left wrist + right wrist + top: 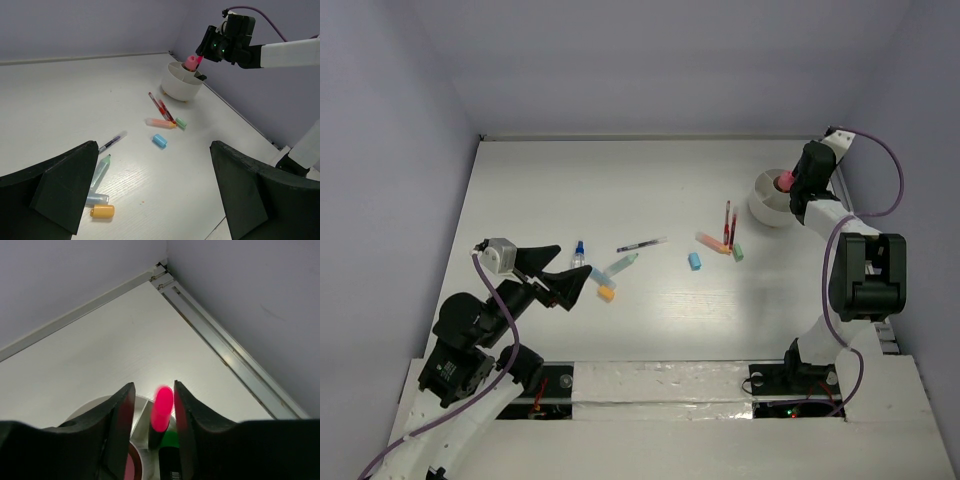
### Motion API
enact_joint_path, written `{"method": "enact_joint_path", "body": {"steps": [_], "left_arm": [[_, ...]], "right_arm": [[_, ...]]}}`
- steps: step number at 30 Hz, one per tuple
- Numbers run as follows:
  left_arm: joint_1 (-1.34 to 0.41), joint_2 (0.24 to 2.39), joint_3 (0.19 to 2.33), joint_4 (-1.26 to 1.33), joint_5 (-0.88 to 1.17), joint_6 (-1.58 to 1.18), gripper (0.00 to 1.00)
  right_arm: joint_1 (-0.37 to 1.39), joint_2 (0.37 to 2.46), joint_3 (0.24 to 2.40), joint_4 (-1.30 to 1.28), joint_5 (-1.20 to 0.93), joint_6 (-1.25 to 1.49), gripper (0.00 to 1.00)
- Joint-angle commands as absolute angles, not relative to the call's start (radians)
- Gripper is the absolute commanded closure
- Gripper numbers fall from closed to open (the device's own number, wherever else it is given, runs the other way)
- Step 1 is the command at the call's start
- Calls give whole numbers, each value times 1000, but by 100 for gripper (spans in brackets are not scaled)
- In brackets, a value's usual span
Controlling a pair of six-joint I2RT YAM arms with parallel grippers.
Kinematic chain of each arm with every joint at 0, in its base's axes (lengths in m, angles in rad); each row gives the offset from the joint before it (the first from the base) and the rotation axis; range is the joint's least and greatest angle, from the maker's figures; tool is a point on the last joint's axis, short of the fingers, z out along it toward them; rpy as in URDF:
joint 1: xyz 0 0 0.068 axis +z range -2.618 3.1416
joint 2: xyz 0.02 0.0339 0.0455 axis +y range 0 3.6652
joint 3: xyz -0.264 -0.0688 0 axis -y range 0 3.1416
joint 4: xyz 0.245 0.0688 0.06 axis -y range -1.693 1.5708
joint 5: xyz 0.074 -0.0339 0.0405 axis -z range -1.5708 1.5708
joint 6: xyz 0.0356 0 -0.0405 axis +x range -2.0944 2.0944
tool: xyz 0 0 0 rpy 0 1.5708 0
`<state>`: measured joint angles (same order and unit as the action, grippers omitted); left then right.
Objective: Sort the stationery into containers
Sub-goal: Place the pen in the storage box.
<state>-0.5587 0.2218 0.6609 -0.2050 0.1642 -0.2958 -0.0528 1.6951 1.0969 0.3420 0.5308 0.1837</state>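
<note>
A white round cup (pixel 767 205) stands at the far right of the table. Directly above it hangs my right gripper (pixel 798 186), jaws parted around a pink marker (pixel 162 407). The marker is blurred, stands nose-down into the cup (pixel 90 407) and leaves a gap to the left finger. Loose stationery lies mid-table: two red pens (pixel 728 222), an orange marker (pixel 712 242), a green cap (pixel 738 253), a blue piece (pixel 695 261), a grey pen (pixel 642 244), a pale-green marker (pixel 620 265), a blue marker (pixel 578 253) and an orange cap (pixel 606 293). High over the near left, my left gripper (pixel 565 272) is open wide and holds nothing.
The cup (pixel 175 87) sits close to the right wall and back corner rail. A green-tipped item (pixel 170 440) is inside it. The orange cap (pixel 102 211) and pale-green marker (pixel 101 170) lie just beside the left finger of my left gripper (pixel 155 190).
</note>
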Motion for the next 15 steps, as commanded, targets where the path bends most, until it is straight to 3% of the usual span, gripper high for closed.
{"method": "enact_joint_path", "body": {"steps": [1,7,15], "left_arm": [[-552,229,655,-141,183,-284,7],[-552,226,657,-140,186,-284,6],[-552,222,657,-143,173,-285,6]], "right_arm": [[-58,1678,1118,338,563,201,53],[-58,1644,1153,262,574,232,32],[14,1490,1169,170,499,273,31]]}}
